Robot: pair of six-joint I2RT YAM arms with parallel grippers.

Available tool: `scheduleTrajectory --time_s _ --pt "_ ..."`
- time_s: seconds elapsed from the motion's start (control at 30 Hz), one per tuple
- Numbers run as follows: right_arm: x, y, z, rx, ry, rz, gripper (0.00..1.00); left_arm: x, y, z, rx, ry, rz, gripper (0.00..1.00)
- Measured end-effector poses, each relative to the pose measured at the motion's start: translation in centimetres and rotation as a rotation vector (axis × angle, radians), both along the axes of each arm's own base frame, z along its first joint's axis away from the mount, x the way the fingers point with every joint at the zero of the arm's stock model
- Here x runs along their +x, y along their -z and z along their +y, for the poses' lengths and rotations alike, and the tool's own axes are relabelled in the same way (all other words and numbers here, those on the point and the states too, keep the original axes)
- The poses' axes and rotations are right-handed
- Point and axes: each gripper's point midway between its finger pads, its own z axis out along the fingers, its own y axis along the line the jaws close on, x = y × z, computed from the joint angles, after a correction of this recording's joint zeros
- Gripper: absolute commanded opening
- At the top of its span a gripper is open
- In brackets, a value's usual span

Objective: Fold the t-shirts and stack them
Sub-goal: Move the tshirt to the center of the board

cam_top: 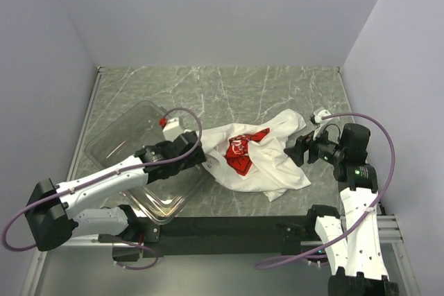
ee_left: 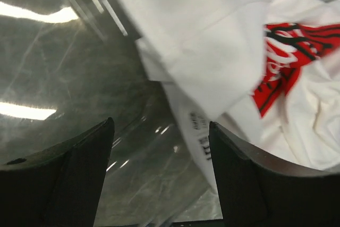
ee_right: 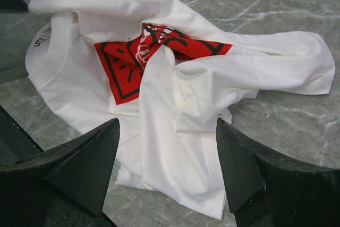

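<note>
**Clerk:** Start nearest the lens, please.

**Inspector:** The left gripper (ee_left: 160,131) has its jaws spread, with nothing between them. The right gripper (ee_right: 167,131) is the same: released and holding nothing.

**Clerk:** And the garment?

**Inspector:** One t-shirt (cam_top: 258,161) lies crumpled on the table (cam_top: 229,91), between the two grippers. Its red print (cam_top: 241,150) faces up but is creased and partly covered by a flap of cloth. The collar side rests against the rim of the clear bin (cam_top: 111,136). In the left wrist view it appears to lap over that rim. The left gripper hovers just above that edge. The right gripper hovers by the opposite side of the t-shirt, well above the cloth and not touching it.

**Clerk:** What progress do you find?

**Inspector:** In my judgement the task is at its very beginning. There is no fold, no straight edge, and the sleeves are bunched. No stack is in view, and I see no second shirt.

**Clerk:** What is outstanding?

**Inspector:** All of it. The t-shirt must be drawn off the bin, spread flat, folded and set down. I cannot tell whether other shirts are to follow.
</note>
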Motion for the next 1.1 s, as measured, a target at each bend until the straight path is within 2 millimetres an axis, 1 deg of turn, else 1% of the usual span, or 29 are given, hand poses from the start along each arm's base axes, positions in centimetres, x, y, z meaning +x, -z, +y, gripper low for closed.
scheduleTrajectory --time_s 0.07,0.13,0.2,0.3,0.4,0.47,0.5,0.53,0.57,0.6,0.63,0.73,0.8,0.87,1.0,1.1 --pt "0.0 -0.1 0.1 0.005 -0.009 -0.003 0.79 -0.6 2.5 1.0 -0.012 -0.063 0.047 0.75" --pt "0.0 -0.2 0.3 0.009 -0.016 -0.007 0.79 -0.2 3.2 1.4 -0.058 -0.119 0.057 0.70" --pt "0.0 -0.3 0.3 0.012 -0.019 -0.011 0.79 0.6 3.0 1.4 -0.108 -0.161 0.049 0.69" --pt "-0.1 -0.3 0.4 0.015 -0.025 -0.012 0.79 2.5 1.9 1.2 -0.184 -0.210 0.009 0.69" --pt "-0.1 -0.4 0.5 0.019 -0.031 -0.014 0.79 3.4 1.8 0.6 -0.205 -0.218 -0.003 0.68" --pt "-0.1 -0.4 0.5 0.022 -0.034 -0.016 0.79 3.9 2.0 0.1 -0.207 -0.216 0.000 0.66" --pt "-0.1 -0.4 0.5 0.023 -0.035 -0.016 0.79 4.2 2.1 -0.2 -0.208 -0.214 0.003 0.62" --pt "-0.1 -0.3 0.6 0.023 -0.035 -0.016 0.79 4.4 2.1 -0.4 -0.211 -0.213 0.007 0.55" --pt "-0.1 -0.2 0.6 0.025 -0.036 -0.014 0.79 4.7 2.1 -0.6 -0.212 -0.211 0.008 0.44" --pt "-0.2 -0.1 0.6 0.026 -0.037 -0.010 0.79 4.9 2.2 -0.9 -0.213 -0.207 0.010 0.11" --pt "-0.2 0.0 0.6 0.027 -0.038 -0.008 0.79 5.0 2.2 -1.0 -0.218 -0.208 0.012 0.00" --pt "-0.2 0.0 0.6 0.028 -0.040 -0.008 0.79 5.1 2.1 -1.4 -0.212 -0.177 0.016 0.00" --pt "-0.3 0.0 0.7 0.030 -0.042 -0.011 0.79 5.2 1.2 -1.9 -0.218 -0.148 0.010 0.00" --pt "-0.3 -0.1 0.7 0.030 -0.046 -0.017 0.79 5.5 -0.6 -2.9 -0.239 -0.101 -0.013 0.00" --pt "-0.3 0.1 0.7 0.030 -0.044 -0.017 0.79 5.7 -5.9 -5.9 -0.315 0.046 -0.078 0.00" --pt "-0.2 0.2 0.5 0.028 -0.037 -0.018 0.79 5.4 -9.7 -9.3 -0.376 0.217 -0.119 0.00"
